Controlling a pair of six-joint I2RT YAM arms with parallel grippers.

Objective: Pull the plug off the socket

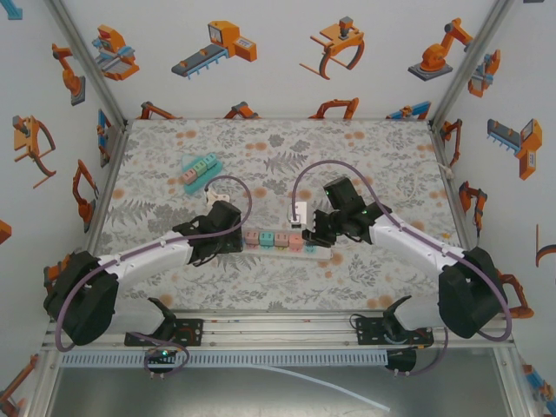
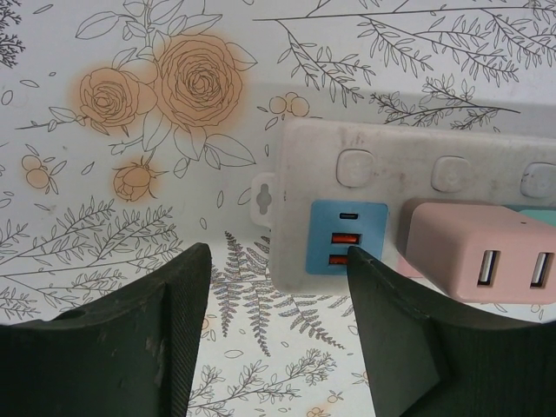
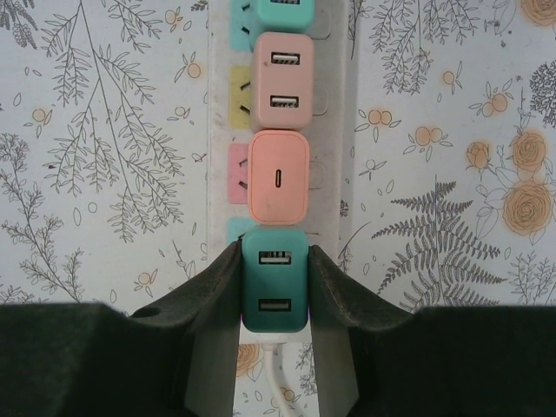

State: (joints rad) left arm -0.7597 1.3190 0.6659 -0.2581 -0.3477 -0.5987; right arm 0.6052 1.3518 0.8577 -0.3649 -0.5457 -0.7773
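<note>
A white power strip (image 1: 261,246) lies across the middle of the table with a row of plugs in it. In the right wrist view the strip (image 3: 219,130) carries a teal USB plug (image 3: 274,280) at its near end, then an orange plug (image 3: 278,176) and a pink plug (image 3: 284,78). My right gripper (image 3: 274,269) is shut on the teal plug, one finger flat on each side. My left gripper (image 2: 276,256) is open at the strip's other end (image 2: 300,165), its right finger (image 2: 391,304) reaching the blue USB panel (image 2: 347,239). A pink plug (image 2: 482,252) sits beside it.
A second, teal power strip (image 1: 201,171) lies at the back left. A white block (image 1: 300,211) is part of my right gripper (image 1: 306,240). A white cord (image 3: 278,378) leaves the strip's near end. Patterned walls enclose the table.
</note>
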